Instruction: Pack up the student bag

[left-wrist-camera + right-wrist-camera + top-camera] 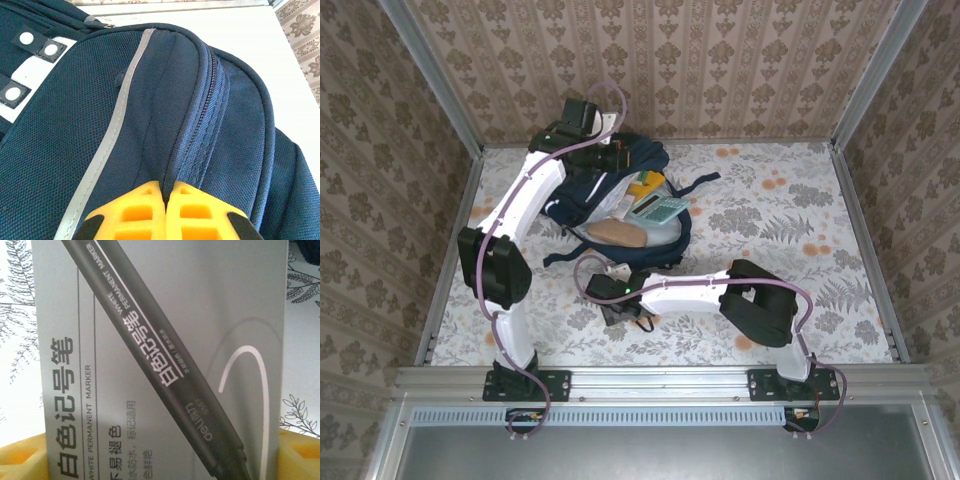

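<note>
The student bag [582, 198], dark navy with a pale stripe, lies open at the back middle of the table. A tan pouch [618, 233], a teal calculator [661, 210] and a yellow item [642, 188] show in its mouth. My left gripper [610, 156] is at the bag's far top edge. In the left wrist view that gripper [165, 187] is shut on a fold of the bag [75, 125] beside the zipper [212, 95]. My right gripper [616, 287] is just in front of the bag. A grey box of white markers [150, 340] sits between its yellow fingers [22, 452], which touch both sides.
Patterned walls and metal rails close in the table on three sides. A bag strap [705, 180] trails to the right. The floral cloth [790, 220] to the right of the bag is bare. The right arm's elbow [760, 300] sits low at front right.
</note>
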You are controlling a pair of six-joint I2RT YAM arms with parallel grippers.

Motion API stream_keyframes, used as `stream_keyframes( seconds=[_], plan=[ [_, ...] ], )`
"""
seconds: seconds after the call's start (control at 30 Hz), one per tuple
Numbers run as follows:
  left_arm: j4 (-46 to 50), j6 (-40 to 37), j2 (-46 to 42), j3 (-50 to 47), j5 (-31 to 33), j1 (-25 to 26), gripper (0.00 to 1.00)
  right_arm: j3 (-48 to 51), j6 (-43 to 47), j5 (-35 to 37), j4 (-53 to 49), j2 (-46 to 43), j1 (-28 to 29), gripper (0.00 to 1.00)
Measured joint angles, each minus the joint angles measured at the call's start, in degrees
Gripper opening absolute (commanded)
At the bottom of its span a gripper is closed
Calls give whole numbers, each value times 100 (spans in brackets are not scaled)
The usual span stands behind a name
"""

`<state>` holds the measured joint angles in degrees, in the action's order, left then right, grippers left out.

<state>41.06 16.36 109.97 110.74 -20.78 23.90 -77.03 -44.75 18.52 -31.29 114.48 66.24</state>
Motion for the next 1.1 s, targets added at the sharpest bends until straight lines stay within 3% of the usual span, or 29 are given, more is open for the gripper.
stream_keyframes(
  seconds=[0.23,0.4,0.57,0.7,0.87,1.1],
  plan=[
    [0,0,0,0,0,0,0,400,289,-15,66,-540,339,77],
    [2,0,0,0,0,-2,0,627,411,37,-114,-1523,673,77],
    [0,20,0,0,-11,-9,0,737,461,249,-426,-2465,629,78],
    [-4,24,0,-7,-28,-7,0,741,693,330,-603,-2889,251,78],
    [-153,37,-170,-345,-66,2,0,739,1108,199,-627,-2938,-706,78],
    [-297,37,-623,-868,-70,13,0,-122,1825,-136,-621,-1976,-1659,78]
  ],
)
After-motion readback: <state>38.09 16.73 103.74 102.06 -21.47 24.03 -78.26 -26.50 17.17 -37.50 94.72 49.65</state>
